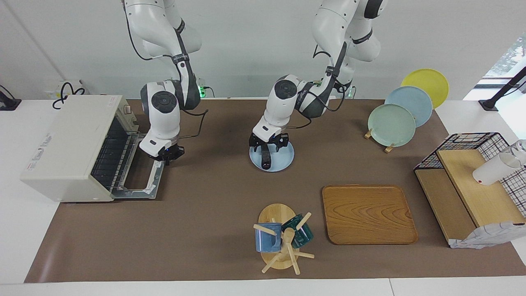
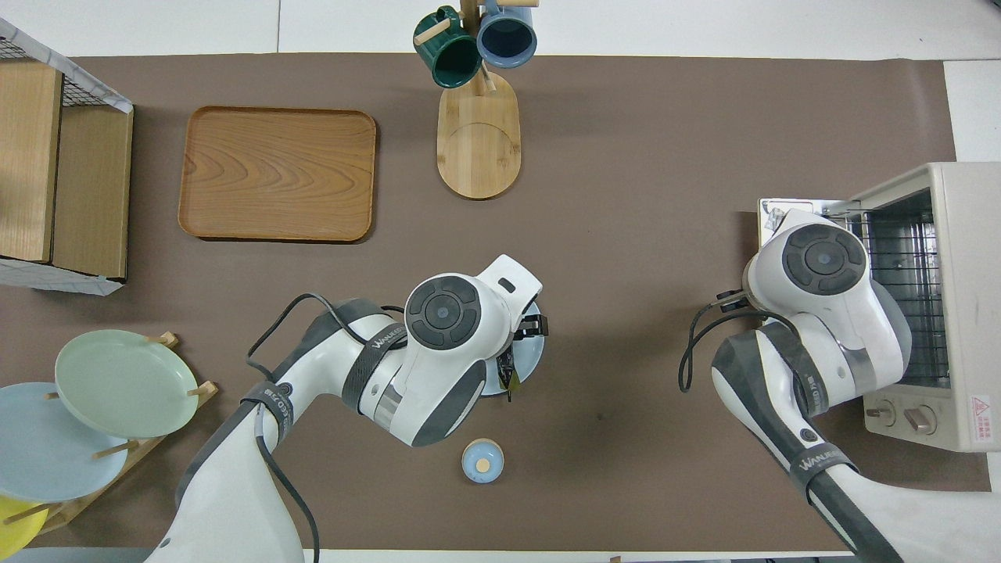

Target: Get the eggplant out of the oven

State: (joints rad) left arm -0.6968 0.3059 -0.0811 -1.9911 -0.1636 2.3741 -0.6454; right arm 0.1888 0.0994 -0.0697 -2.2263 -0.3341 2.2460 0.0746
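brown matting covers your table [image 1: 205, 230]. you'll find the eggplant [image 1: 266, 158] lying on the pale blue plate [image 1: 285, 161] mid-table, well apart from the oven [image 1: 65, 148], whose door lies dropped open at the right arm's end. your left claw [image 1: 267, 146] straddles the eggplant, fingers spread either side. your right claw [image 1: 164, 155] is closed, empty, just beyond the oven door's outer edge.

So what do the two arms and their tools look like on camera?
Both arms are glossy white with dark grey joint bands and round dark caps; black cables loop along them, and "WANJEE"-like lettering marks the forearm bands. The left tool and right tool are small, black and two-fingered.
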